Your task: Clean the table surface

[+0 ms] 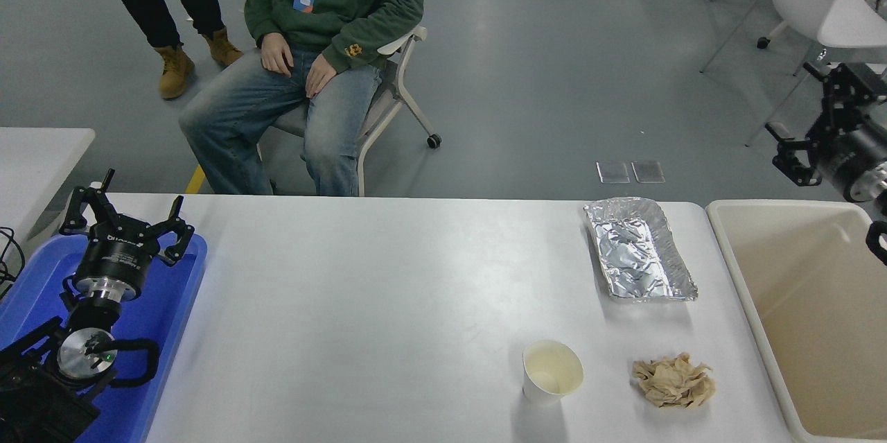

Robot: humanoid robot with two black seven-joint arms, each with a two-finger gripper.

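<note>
The table surface [388, 304] is a wide white top with rounded corners. On its right part lie a crumpled foil tray [639, 249], an upright white paper cup [551, 371] and a crumpled brown paper wad [672, 380]. My right gripper [793, 100] comes in at the right edge, in the air beyond the table's far right corner, open and holding nothing. It is well above and behind the foil tray. My left gripper [125, 211] is parked at the lower left, open.
A beige plastic bin [734, 270] stands against the table's right end. A blue tray [173, 304] lies under the left arm. A person sits on a chair [398, 93] at the far side, and another stands beside them. A smaller white table [34, 152] is at the left.
</note>
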